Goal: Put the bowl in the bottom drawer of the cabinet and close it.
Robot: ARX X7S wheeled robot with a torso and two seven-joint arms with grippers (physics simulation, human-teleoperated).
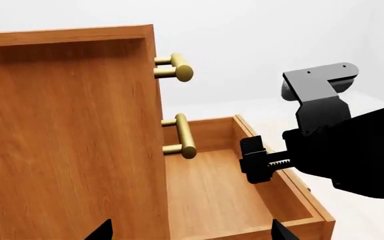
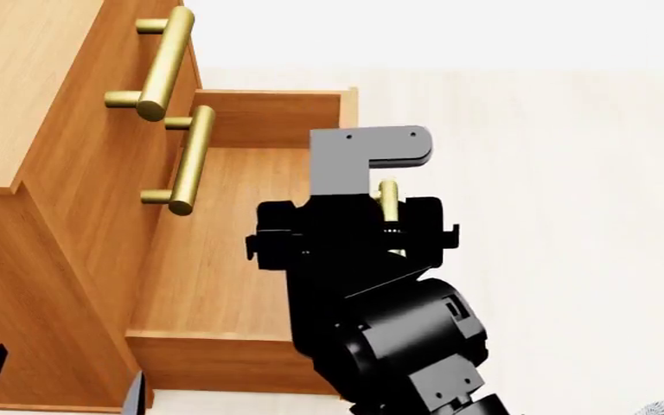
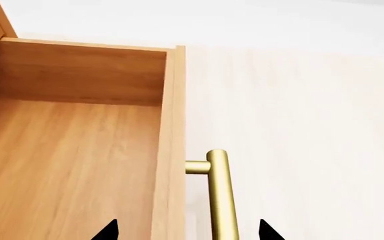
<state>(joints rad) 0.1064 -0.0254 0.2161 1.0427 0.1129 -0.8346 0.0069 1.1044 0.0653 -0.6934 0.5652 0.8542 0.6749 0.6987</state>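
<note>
one cabinet [image 2: 32,130], three brass handles [image 2: 162,62]

Head view steeply down, both wrist views close, all (differently angled) on the bottom drawer [image 2: 222,259].

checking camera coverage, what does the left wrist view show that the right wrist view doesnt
Only the left wrist view shows the cabinet side, the two upper drawer handles, and the right gripper at the front of the open bottom drawer. Only the right wrist view shows that drawer's own brass handle close up, between the gripper's fingertips. Both show the drawer's bare wooden interior; neither shows the bowl.
</note>
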